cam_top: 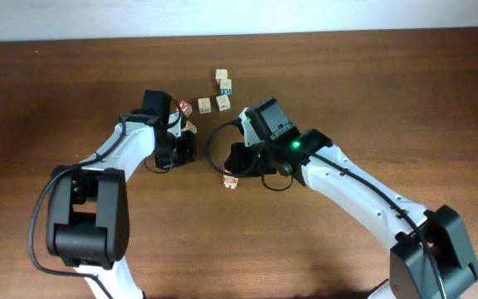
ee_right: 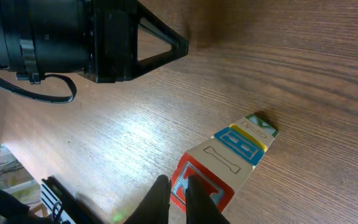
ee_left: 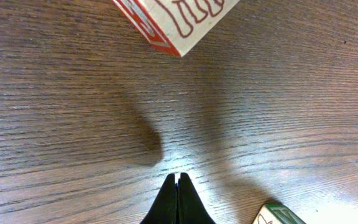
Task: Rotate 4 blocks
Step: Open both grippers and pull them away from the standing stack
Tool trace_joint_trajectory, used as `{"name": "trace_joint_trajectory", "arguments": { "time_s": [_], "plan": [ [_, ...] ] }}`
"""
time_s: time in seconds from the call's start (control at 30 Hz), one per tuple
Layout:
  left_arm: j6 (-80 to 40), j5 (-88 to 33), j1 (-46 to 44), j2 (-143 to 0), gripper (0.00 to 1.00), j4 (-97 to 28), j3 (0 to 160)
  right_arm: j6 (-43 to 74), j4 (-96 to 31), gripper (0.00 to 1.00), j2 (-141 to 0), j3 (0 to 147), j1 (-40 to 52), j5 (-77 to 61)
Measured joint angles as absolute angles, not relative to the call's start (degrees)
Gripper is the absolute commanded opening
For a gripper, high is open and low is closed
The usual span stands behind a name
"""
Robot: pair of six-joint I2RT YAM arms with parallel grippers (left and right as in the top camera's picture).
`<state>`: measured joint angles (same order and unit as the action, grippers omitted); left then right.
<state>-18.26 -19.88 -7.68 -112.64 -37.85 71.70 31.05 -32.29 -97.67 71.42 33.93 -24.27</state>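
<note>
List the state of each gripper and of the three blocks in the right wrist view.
left gripper: shut, empty.
right gripper: fingers slightly parted, tips at the red-faced block, not clamping it.
red-faced block: on top of the stack, nearest the fingers.
blue-letter block: in the middle of the stack.
green-edged block: resting on the table, bottom of the stack.

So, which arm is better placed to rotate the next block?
Probably the right: the right gripper has its fingertips at the red-faced block. The left gripper is shut over bare table, apart from any block.
</note>
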Motion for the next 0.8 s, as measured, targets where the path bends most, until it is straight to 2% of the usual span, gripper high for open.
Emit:
{"name": "trace_joint_trajectory", "arguments": {
  "time_s": [0.3, 0.4, 0.43, 0.47, 0.53, 0.57, 0.6, 0.63, 0.67, 0.73, 0.8],
  "plan": [
    [-18.26, -19.88, -7.68, -112.64, 0.0, -37.87, 71.7, 29.67, -35.14, 0.14, -97.67, 74.43, 33.95, -23.24],
    [-18.26, -19.88, -7.68, -112.64, 0.0, -38.89, 71.75, 26.85, -40.05, 0.21, -96.71, 78.94, 33.98, -22.24],
    [-18.02, -19.86, -7.62, -112.62, 0.0, -40.73, 72.47, 26.06, -42.74, 0.27, -95.22, 80.51, 33.95, -20.75],
    [-17.32, -18.57, -6.94, -111.24, 0.04, -43.66, 76.23, 24.95, -46.44, 0.28, -91.39, 83.37, 33.43, -18.61],
    [-14.44, -16.03, -6.13, -105.38, 0.17, -47.03, 80.51, 22.94, -52.49, 0.43, -83.5, 85.41, 27.97, -16.64],
    [-13.08, -14.59, -5.96, -99.79, 0.28, -47.13, 81.71, 22.33, -54.59, 0.45, -78.94, 86.02, 24.8, -15.22],
    [-12.16, -11.79, -5.96, -94.48, 0.5, -47.18, 82.13, 21.06, -56.69, 0.52, -75.83, 86.06, 22.65, -14.39],
    [-11.55, -8.95, -5.96, -89.23, 0.62, -47.35, 82.26, 20.62, -57.95, 0.63, -72.51, 86.06, 20.49, -12.99],
    [-11.35, -6.52, -5.98, -85.76, 0.99, -47.4, 82.3, 20.56, -60.12, 0.74, -68.82, 86.08, 18.7, -11.07],
    [-11.07, -1.61, -5.91, -78.5, 0.99, -47.75, 82.37, 19.94, -64.58, 0.99, -61.67, 86.13, 16.6, -5.65],
    [-11.11, 4.16, -5.91, -71.35, 0.99, -48.27, 82.37, 19.59, -70.26, 0.99, -52.93, 86.26, 16.25, 0.32]
  ]
}}
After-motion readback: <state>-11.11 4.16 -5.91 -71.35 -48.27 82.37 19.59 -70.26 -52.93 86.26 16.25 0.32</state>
